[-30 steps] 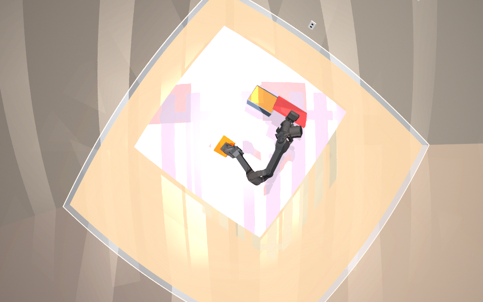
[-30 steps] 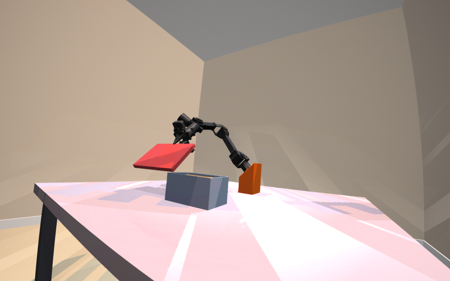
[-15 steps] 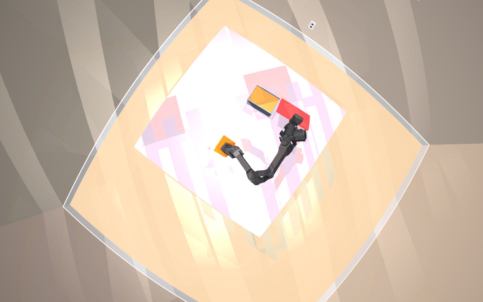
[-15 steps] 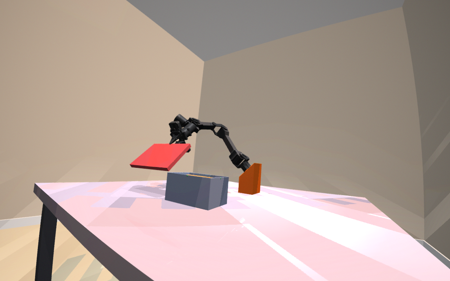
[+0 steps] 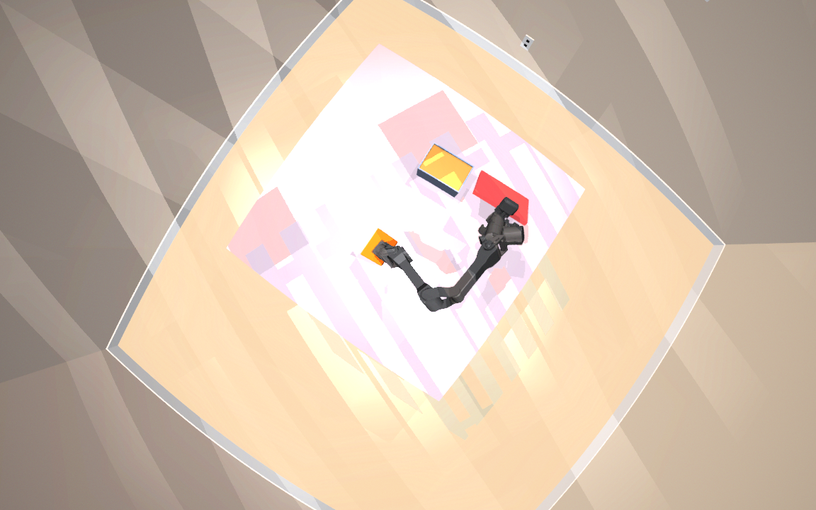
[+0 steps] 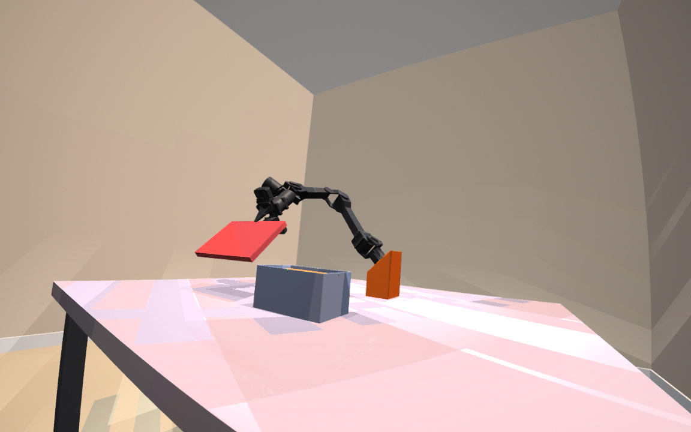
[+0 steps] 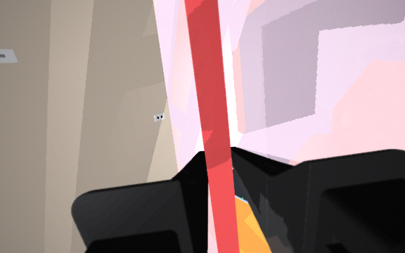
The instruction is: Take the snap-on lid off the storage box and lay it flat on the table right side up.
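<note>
The red lid [image 5: 499,190] [image 6: 243,240] [image 7: 214,88] is off the box and in the air beside it, to the box's right in the top view and left in the exterior view. It is tilted: the edge at my gripper is high and the opposite edge hangs lower. My gripper [image 6: 258,218] [image 7: 217,154] is shut on that edge, one finger on each face. The blue-grey storage box [image 5: 436,182] [image 6: 286,293] stands upright and open on the table, with an orange interior. The lid's underside is hidden in the top and exterior views.
An orange wedge-shaped block [image 5: 370,244] [image 6: 382,280] stands at the arm's base, beyond the box in the exterior view. The pale table [image 5: 329,190] [image 6: 391,375] carries patches of light and shadow. The table's edge [image 6: 122,349] runs along the left in the exterior view.
</note>
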`<state>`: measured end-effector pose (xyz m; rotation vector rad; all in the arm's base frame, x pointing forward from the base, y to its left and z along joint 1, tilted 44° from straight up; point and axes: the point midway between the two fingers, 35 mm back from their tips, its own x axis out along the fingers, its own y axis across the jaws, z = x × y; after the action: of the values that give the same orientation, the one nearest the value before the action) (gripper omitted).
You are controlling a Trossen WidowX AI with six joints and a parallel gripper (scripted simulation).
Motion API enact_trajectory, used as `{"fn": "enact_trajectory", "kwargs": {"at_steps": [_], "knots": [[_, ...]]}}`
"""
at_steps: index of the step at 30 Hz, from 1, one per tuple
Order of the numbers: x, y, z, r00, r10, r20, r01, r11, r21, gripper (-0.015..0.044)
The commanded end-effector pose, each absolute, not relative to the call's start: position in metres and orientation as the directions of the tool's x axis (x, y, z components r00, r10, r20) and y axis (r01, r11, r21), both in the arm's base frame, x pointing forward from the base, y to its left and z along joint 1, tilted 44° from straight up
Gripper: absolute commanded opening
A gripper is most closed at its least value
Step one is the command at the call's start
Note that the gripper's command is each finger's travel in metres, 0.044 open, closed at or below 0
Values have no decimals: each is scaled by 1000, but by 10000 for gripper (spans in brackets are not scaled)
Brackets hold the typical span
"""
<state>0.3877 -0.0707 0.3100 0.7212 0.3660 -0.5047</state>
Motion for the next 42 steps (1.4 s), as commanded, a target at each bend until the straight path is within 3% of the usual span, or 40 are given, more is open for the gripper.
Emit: {"fn": "enact_trajectory", "kwargs": {"at_steps": [1, 42], "knots": [[389, -75, 322, 830, -300, -470, 539, 648, 538, 0], [391, -98, 302, 830, -301, -468, 539, 650, 537, 0]]}}
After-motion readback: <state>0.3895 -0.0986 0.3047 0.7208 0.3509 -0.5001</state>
